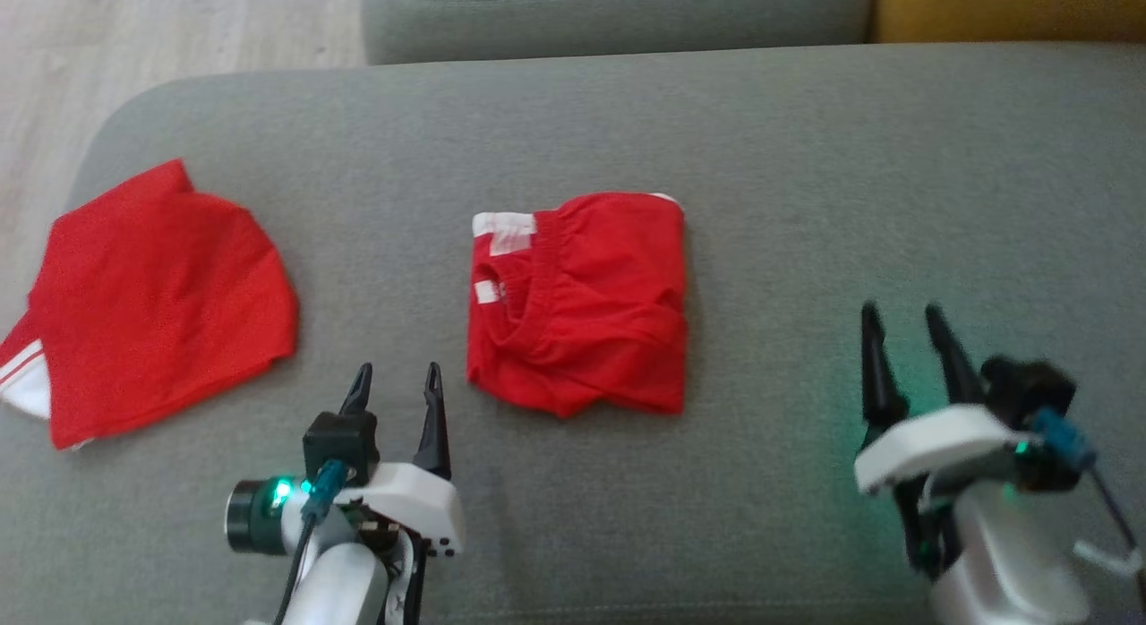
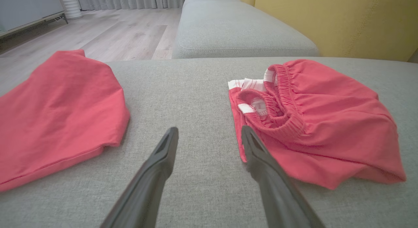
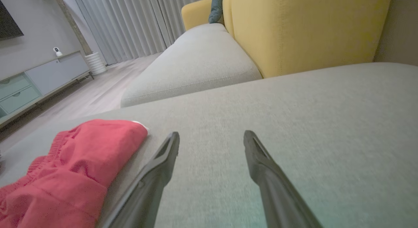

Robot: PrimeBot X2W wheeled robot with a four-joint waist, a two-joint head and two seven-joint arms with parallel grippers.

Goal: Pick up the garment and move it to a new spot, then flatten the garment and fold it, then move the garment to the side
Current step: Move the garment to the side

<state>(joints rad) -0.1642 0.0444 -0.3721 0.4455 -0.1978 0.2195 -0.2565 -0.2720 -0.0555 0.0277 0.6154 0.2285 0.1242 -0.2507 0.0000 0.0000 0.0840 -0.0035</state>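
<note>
Hovering low over the grey sofa cushion [image 1: 806, 159], with the left gripper [image 1: 396, 370] at the lower left of the head view and the right gripper [image 1: 900, 312] at the lower right, dark fingers pointing up that view. Holding nothing in either: left jaws parted with bare grey fabric between the tips, right jaws parted about as far, again with plain cushion between them. Reaching forward from a pale forearm on each side, wrists roughly level, the right one blurred, with a green glow on the cushion beside it.

Lying at the middle of the cushion, between the two grippers and a little beyond them: the folded red garment [image 1: 582, 303], a rough square with elastic waistband and white trim turned to its left edge. Coming just beside that garment's near left corner with the left gripper's inner fingertip [image 2: 248, 136] (no telling from the left wrist view whether touching or barely apart). Sitting well apart from the garment on the right arm's side.

Spread flat near the cushion's left end: a second red garment [image 1: 152, 303], white stripes at its lower left corner.
</note>
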